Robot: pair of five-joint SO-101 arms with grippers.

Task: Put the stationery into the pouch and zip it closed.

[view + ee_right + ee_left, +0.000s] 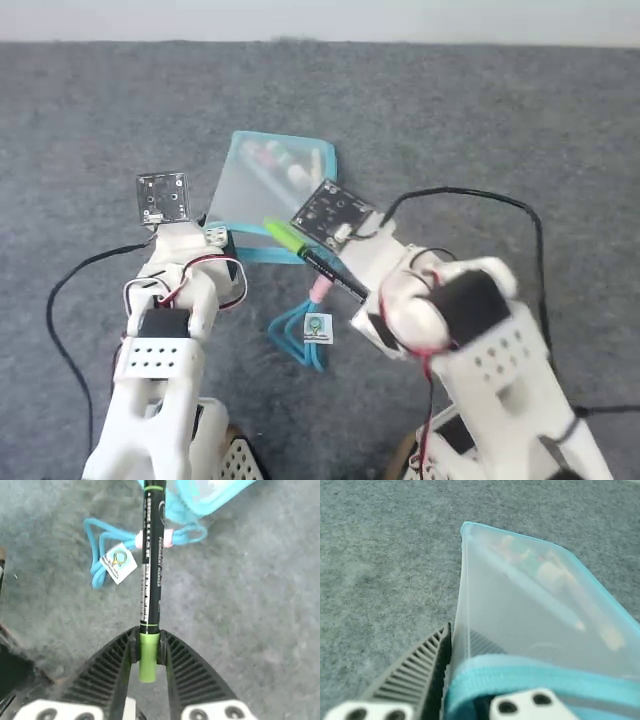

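The translucent pouch point(270, 185) with teal edges lies on the grey carpet, and several coloured items show inside it point(530, 565). My left gripper point(218, 240) is shut on the pouch's teal zip edge point(520, 675) at its near left corner. My right gripper point(148, 652) is shut on the green end of a black marker point(150, 570). The marker point(320, 262) slants toward the pouch's near edge, its green far end point(283, 235) over the zip side. The pouch's blue strap point(300, 335) with a white tag point(118, 561) trails under the marker.
Grey carpet point(480, 120) spreads all around, with a pale wall strip along the far edge. Black cables loop beside both arms, one point(470, 195) arching to the right of the right arm. A pink bead point(168, 537) sits on the strap near the pouch.
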